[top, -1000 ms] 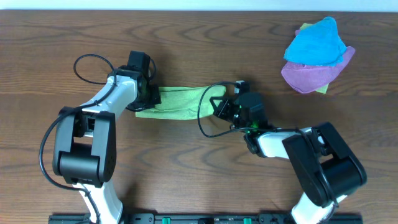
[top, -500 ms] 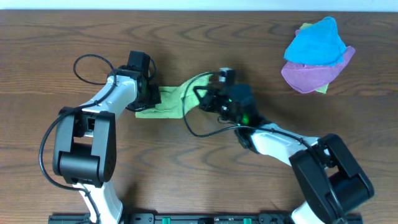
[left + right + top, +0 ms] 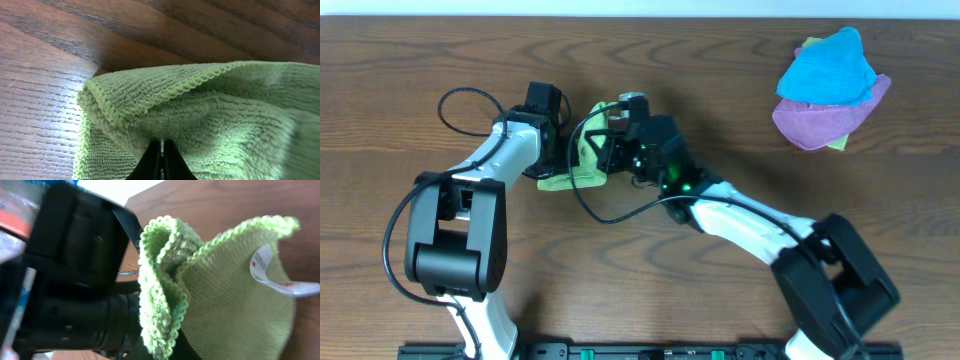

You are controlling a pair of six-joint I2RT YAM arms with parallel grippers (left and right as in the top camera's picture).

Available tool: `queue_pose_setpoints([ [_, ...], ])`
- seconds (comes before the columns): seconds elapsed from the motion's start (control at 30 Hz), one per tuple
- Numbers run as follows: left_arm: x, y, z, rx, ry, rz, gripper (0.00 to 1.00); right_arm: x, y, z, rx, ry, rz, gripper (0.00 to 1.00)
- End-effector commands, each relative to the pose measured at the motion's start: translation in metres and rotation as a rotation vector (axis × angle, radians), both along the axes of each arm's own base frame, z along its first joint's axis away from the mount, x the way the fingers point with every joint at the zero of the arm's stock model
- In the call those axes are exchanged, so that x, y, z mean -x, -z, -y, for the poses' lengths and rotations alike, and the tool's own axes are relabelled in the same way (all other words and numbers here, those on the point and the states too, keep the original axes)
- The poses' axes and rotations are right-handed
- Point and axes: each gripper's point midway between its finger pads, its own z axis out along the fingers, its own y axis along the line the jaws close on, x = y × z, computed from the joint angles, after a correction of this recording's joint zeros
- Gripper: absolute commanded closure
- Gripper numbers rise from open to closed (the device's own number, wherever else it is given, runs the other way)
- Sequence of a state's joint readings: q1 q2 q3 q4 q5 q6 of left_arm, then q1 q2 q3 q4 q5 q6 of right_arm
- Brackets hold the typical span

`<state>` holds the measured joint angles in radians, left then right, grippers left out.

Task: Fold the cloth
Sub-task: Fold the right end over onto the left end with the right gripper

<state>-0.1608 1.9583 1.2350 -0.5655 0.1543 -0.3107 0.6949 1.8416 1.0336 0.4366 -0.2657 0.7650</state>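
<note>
Since a second ago the right arm has swung its end of the cloth (image 3: 582, 165) over, from well to the right of the left gripper (image 3: 558, 150) to just beside it, so the strip that lay stretched out is now bunched and doubled.

The left gripper has its jaws pressed together on the cloth's near corner, seen pinched in its wrist view, and that end lies on the table (image 3: 720, 60). Just to its right, the right gripper (image 3: 610, 138) is clamped on the other end, lifted, with the hemmed edges and the white tag (image 3: 265, 267) hanging loose. Far right of the left gripper, the blue cloth (image 3: 825, 65) and purple cloth (image 3: 820, 122) sit well out of it.

To my eye, doing this well means holding the left pinch steady, bringing the carried hem down square onto the pinned hem, and lowering it flat before letting go. The two grippers are very close, so a bump looks like the main risk.
</note>
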Motion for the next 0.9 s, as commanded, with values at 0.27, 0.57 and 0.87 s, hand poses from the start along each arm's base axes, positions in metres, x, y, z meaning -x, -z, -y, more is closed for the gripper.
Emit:
queue_pose_setpoints([
  [0.27,-0.020,-0.025,-0.021,0.030,-0.067,0.062,0.94,0.021,0.039,-0.030,0.072,-0.094,-0.026,0.95],
  [0.57,-0.033,-0.074,-0.066,0.036,-0.175,0.188,0.94,0.031,0.058,-0.045,0.096,-0.128,-0.042,0.95],
  [0.87,-0.034,-0.102,-0.092,0.034,-0.235,0.260,0.95,0.025,0.058,-0.070,0.103,-0.149,-0.013,0.91],
])
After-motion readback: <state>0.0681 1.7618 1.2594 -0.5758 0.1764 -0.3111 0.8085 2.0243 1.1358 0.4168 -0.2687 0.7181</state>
